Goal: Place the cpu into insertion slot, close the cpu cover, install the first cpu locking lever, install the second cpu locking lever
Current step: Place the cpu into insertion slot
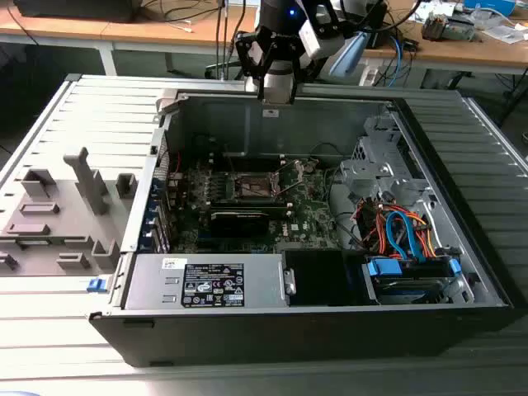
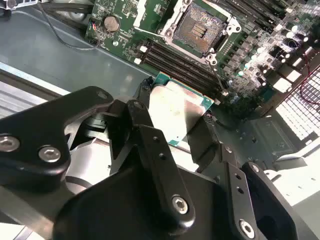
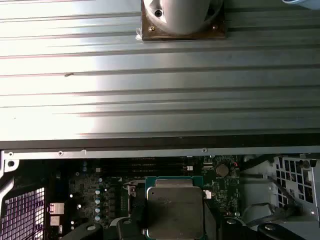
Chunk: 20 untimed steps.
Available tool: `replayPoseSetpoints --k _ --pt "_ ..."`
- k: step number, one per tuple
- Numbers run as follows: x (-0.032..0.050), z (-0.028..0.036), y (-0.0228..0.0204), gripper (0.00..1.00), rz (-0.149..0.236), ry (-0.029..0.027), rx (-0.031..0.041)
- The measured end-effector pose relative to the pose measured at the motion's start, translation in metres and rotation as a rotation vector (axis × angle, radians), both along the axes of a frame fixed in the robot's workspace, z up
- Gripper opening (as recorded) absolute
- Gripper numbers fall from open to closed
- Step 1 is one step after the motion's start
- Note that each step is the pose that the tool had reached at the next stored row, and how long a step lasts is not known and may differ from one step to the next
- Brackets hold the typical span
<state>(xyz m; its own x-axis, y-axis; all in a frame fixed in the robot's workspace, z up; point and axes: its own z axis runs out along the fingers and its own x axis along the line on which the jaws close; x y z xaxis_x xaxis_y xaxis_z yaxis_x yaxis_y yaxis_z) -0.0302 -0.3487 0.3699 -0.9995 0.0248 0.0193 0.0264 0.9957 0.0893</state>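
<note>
**Open tower case lying on a ribbed table**

A grey power supply (image 1: 206, 282) is sitting along the near wall of the open computer case (image 1: 474, 256), which is lying on a ribbed metal table (image 1: 58, 346). Behind the power supply, the green motherboard (image 1: 318, 216) is lying flat, with a long black card (image 1: 239, 218) sitting across it. Beside the power supply, on the exterior view's right, a drive with blue tabs (image 1: 410, 276) is resting under orange and blue cables (image 1: 400, 229). Well off the power supply's other end, outside the case, a grey fixture block (image 1: 62, 216) is standing on the table. Far behind, wooden benches (image 1: 165, 29) are running across. In the second wrist view, a coin battery (image 2: 111, 22) is sitting near black memory slots (image 2: 175, 62).
</note>
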Motion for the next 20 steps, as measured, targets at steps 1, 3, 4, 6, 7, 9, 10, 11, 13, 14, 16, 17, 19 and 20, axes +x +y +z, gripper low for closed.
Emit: replayPoseSetpoints --k 1,3,4,6,7,9,10,11,13,14,16,17,19,20 --pt "0.0000 0.0000 0.0000 0.55 0.000 0.0000 0.0000" --pt "-0.0002 -0.0003 -0.0002 0.55 0.000 0.0001 -0.0002" --pt "-0.0003 -0.0004 -0.0002 0.55 0.000 0.0000 -0.0001" --pt "-0.0005 -0.0006 -0.0002 0.55 0.000 0.0000 0.0000" --pt "-0.0007 -0.0006 -0.0002 0.55 0.000 0.0001 -0.0001" --pt "-0.0012 -0.0036 -0.0009 0.55 0.000 0.0000 0.0000" --pt "-0.0012 -0.0037 -0.0010 0.55 0.000 0.0000 0.0000" --pt "-0.0012 -0.0039 -0.0011 0.55 0.000 0.0001 0.0000" --pt "-0.0012 -0.0042 -0.0013 0.55 0.000 0.0000 -0.0001" --pt "-0.0012 -0.0047 -0.0018 0.55 0.000 0.0000 0.0000" --pt "-0.0012 -0.0055 -0.0026 0.55 0.000 0.0000 -0.0001" --pt "-0.0012 -0.0056 -0.0027 0.55 0.000 0.0000 0.0000" --pt "-0.0012 -0.0058 -0.0029 0.55 0.000 0.0000 0.0002" --pt "-0.0012 -0.0061 -0.0037 0.55 0.000 0.0000 0.0000"
